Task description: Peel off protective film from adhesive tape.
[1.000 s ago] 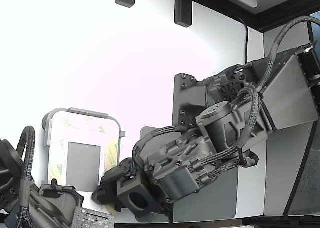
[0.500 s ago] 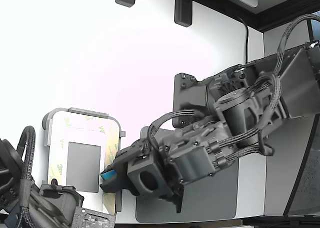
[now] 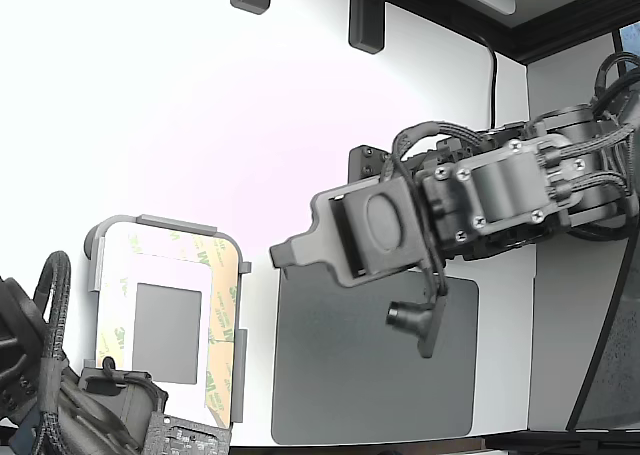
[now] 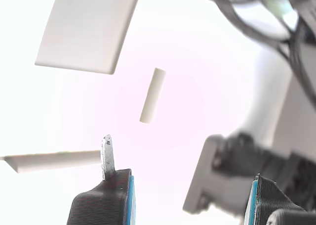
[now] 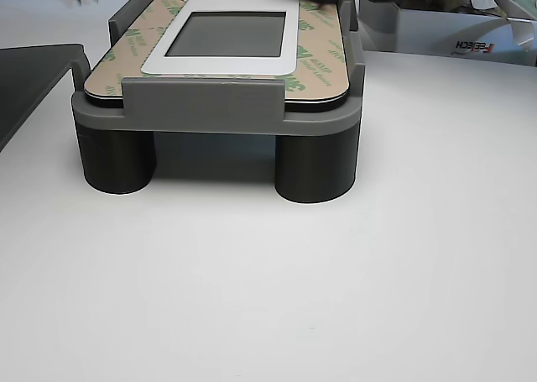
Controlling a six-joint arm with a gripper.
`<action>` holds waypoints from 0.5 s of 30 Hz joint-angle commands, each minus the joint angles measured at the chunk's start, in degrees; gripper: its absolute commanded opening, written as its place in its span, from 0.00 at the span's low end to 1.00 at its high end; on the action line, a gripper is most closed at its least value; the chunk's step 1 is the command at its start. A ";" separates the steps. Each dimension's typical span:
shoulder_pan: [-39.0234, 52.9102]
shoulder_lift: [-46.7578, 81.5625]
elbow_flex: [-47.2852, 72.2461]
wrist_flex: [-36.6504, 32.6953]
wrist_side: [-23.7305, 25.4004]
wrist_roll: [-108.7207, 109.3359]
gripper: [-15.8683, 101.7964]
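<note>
A: Where is the gripper [image 3: 290, 252]?
B: In the exterior view it hangs raised over the grey mat [image 3: 375, 375], right of the fixture [image 3: 165, 225].
A: Open?
B: The wrist view shows its blue-padded fingers [image 4: 127, 200] wide apart, holding nothing.
A: The protective film [image 3: 222, 320]?
B: On the plate's right edge, one corner peeled up; the other view shows the adhesive tape [image 5: 319, 50] framing the grey square [image 5: 228, 34].

Protective film [image 5: 322, 48] tan, green logos; fixture [image 5: 210, 105] grey.
</note>
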 commanded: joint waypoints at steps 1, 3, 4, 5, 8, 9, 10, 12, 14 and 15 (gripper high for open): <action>-2.55 9.58 0.62 0.44 -0.44 8.35 0.93; -5.45 13.27 3.34 -2.02 -3.43 13.18 0.87; -5.54 15.38 5.10 -4.48 -2.99 18.98 0.76; -5.54 18.11 6.86 -7.21 -1.23 27.25 0.74; -5.54 25.14 10.37 -10.46 8.79 60.03 0.98; -5.54 24.96 9.84 -9.14 13.18 71.28 0.98; -5.54 23.82 9.14 -7.29 16.08 79.28 0.98; -5.54 21.62 8.35 -3.25 20.83 90.70 0.98; -7.47 20.65 8.53 0.18 22.68 97.65 0.98; -10.37 20.74 8.96 1.23 20.13 98.88 0.98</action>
